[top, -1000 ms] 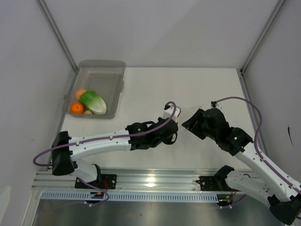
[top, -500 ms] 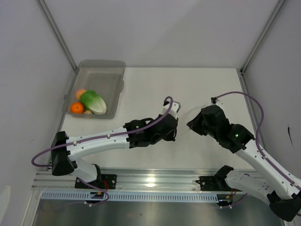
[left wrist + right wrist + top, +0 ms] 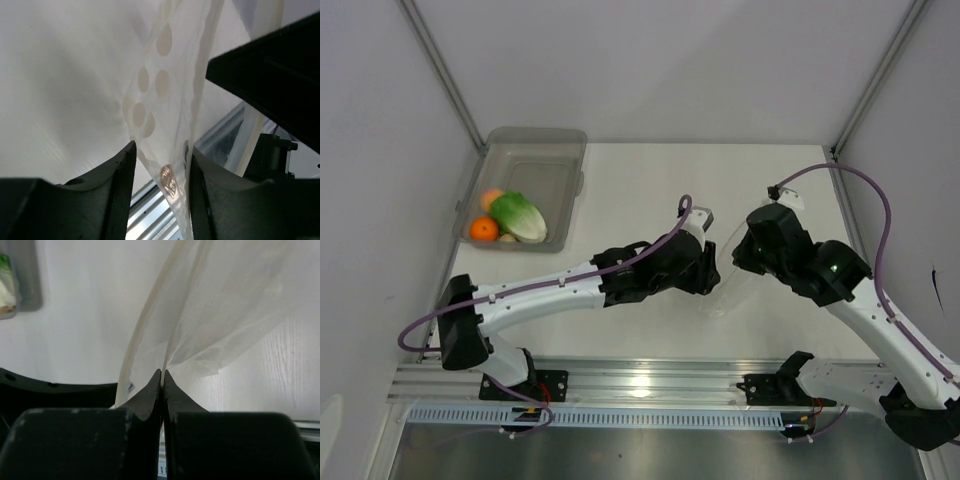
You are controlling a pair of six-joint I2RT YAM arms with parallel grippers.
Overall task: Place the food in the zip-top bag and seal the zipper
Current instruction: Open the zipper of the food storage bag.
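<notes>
The right gripper [image 3: 162,374] was pinched shut on the bag [image 3: 723,285], at table centre. The left gripper [image 3: 159,150] stood partly open, bag film running between its fingers. Lettuce [image 3: 520,216] and oranges [image 3: 484,229] lay in the bin [image 3: 540,143], at 10 o'clock from the bag.

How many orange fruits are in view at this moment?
2. Both lie in the grey bin: one orange fruit at its near left corner, the other just behind, partly covered by the lettuce. Others may be hidden.
</notes>
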